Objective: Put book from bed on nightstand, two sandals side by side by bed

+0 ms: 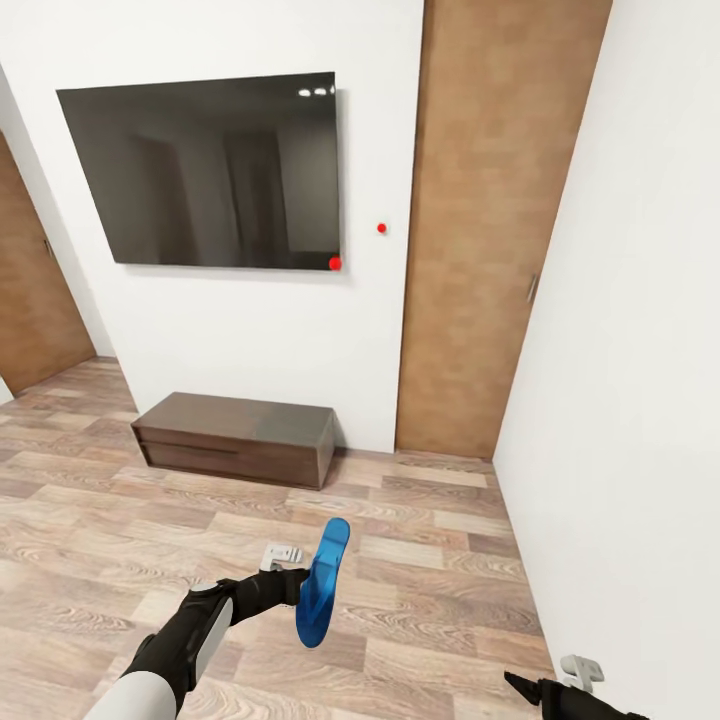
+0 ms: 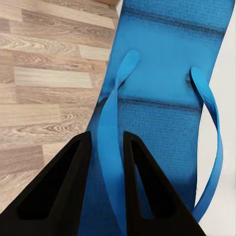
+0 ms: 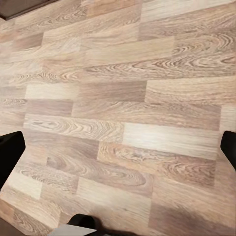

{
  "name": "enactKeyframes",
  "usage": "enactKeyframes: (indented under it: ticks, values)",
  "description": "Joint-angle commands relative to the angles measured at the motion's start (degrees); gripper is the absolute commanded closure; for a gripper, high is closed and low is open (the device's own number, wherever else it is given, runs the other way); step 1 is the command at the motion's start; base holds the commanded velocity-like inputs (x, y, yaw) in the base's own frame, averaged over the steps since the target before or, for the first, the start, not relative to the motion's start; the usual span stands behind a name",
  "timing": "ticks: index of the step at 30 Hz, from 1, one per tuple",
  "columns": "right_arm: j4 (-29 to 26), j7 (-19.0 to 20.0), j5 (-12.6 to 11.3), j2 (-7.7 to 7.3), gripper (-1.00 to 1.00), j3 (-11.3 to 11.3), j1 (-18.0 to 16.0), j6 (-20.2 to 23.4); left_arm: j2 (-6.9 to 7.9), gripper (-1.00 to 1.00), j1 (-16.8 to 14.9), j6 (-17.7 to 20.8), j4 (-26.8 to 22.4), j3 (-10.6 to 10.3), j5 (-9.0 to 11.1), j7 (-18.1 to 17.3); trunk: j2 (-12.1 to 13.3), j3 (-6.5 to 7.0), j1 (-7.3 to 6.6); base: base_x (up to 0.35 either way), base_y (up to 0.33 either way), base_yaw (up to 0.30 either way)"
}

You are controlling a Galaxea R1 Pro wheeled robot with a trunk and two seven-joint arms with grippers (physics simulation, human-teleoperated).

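While my left gripper (image 2: 105,187) pinches one strap of a blue sandal (image 1: 322,583), its two dark fingers (image 2: 59,191) sit close on either side of that strap, and the sandal hangs in the air above the wood-plank floor (image 1: 90,530), its sole nearly upright; the sandal floats in front of the long low dark cabinet (image 1: 237,437), nearer to me than it; above that cabinet a black screen (image 1: 205,170) hangs on the white wall; beside the cabinet stands a tall wooden door (image 1: 495,230); my right gripper (image 3: 120,147) stands wide apart, its fingertips (image 3: 10,152) at opposite edges of its wrist view, with bare floor planks between them.
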Motion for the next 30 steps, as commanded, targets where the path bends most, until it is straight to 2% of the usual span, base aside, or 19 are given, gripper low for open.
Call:
enactKeyframes:
  ticks: [1, 9, 17, 30]
  values:
    - [0.0, 0.1, -0.6, -0.05, -1.00, 0.4, 0.0, 0.3, -0.09, 1.00, 0.0, 0.4, -0.1, 0.5, -0.3, -0.2, -0.1, -0.09, 0.05, 0.327, 0.000, 0.001]
    - [0.0, 0.1, -0.6, -0.05, -1.00, 0.4, 0.0, 0.3, -0.09, 1.00, 0.0, 0.4, -0.1, 0.5, -0.3, -0.2, -0.1, -0.09, 0.05, 0.327, 0.000, 0.016]
    - [0.0, 0.0, -0.5, -0.05, -1.00, 0.4, 0.0, 0.3, -0.09, 1.00, 0.0, 0.4, -0.1, 0.5, -0.3, -0.2, -0.1, -0.09, 0.05, 0.314, 0.000, 0.205]
    - [0.0, 0.0, -0.5, -0.05, -1.00, 0.4, 0.0, 0.3, -0.09, 1.00, 0.0, 0.4, -0.1, 0.5, -0.3, -0.2, -0.1, -0.09, 0.05, 0.046, 0.000, 0.249]
